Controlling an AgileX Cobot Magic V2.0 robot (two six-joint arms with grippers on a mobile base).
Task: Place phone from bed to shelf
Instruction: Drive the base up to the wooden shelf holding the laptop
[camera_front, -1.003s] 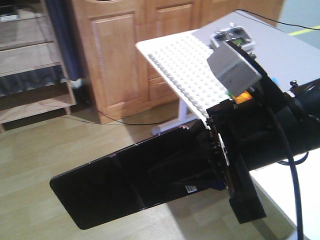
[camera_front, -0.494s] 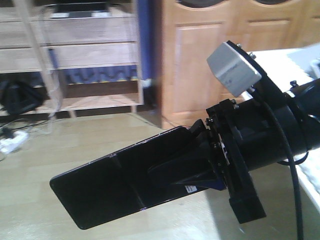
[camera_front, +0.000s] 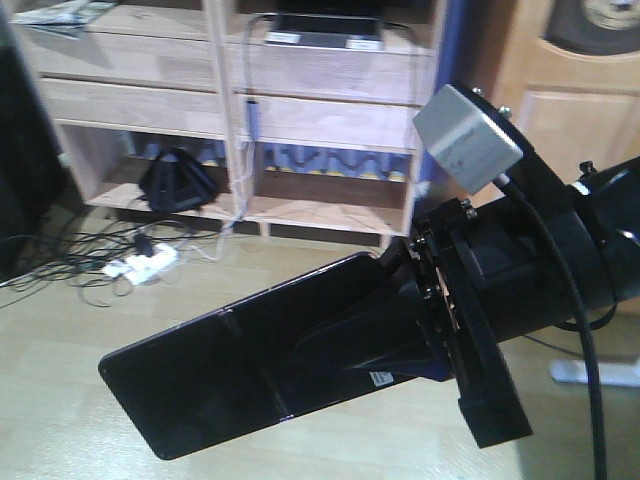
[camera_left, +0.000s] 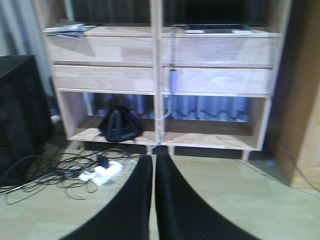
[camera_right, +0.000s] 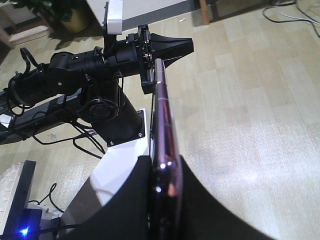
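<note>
Dim, even indoor light. Blurs the shelf (camera_left: 210, 80) in the left wrist view; glares white on the floor (camera_right: 250, 170) in the right wrist view; shows the phone (camera_front: 220, 370) sharp, near-black.

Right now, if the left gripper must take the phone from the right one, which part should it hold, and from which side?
The free half of the phone, past the crease, clear of the right gripper. It is a thin slab, so probably come in from that free end and close on the two broad faces. The left gripper is shut and must open first.
</note>
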